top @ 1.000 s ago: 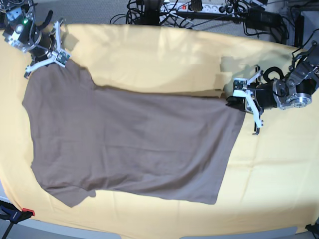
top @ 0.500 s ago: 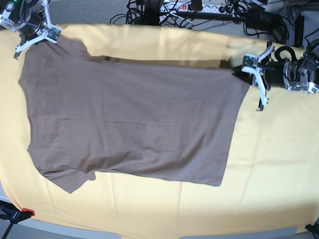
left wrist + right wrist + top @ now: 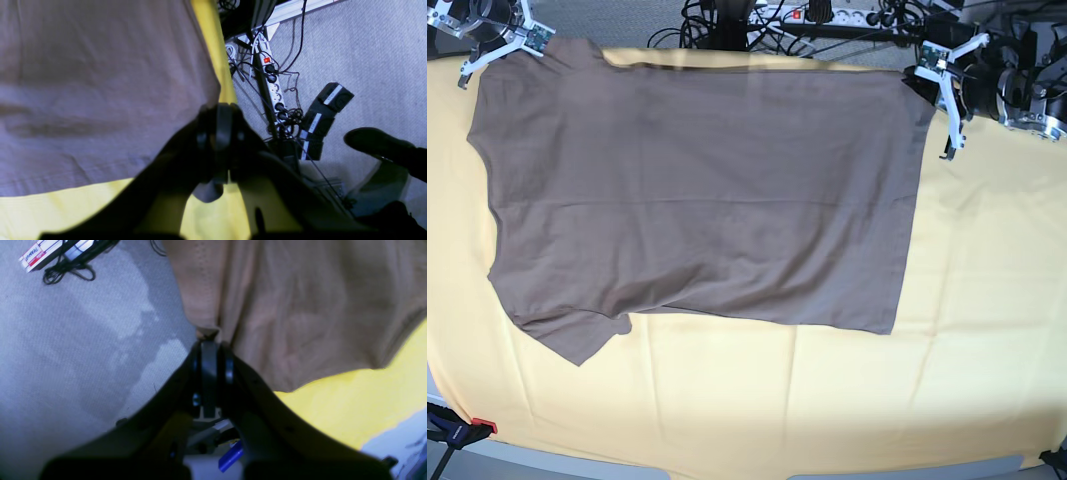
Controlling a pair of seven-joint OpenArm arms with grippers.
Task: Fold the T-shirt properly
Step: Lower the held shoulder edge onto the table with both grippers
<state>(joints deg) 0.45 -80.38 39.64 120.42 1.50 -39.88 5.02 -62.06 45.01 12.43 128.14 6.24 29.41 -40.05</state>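
The taupe T-shirt (image 3: 697, 190) lies spread on the yellow cloth (image 3: 827, 400), its far edge drawn up to the table's back edge. My left gripper (image 3: 923, 78), at the far right of the base view, is shut on the shirt's far right corner. In the left wrist view the shut fingers (image 3: 217, 133) pinch the fabric (image 3: 100, 83), and a small flap hangs below them. My right gripper (image 3: 537, 42), at the far left, is shut on the shirt's far left corner by the sleeve. The right wrist view shows its fingertips (image 3: 208, 346) clamping the seamed edge (image 3: 300, 306).
A power strip and tangled cables (image 3: 827, 15) lie on the grey floor behind the table and also show in the left wrist view (image 3: 272, 83). A black shoe (image 3: 377, 143) stands on the floor there. A red clamp (image 3: 482, 427) sits at the front left corner.
Both grippers have pulled the shirt's far edge back toward the table's rear edge. The shirt has slid that way and now lies flatter and more stretched.
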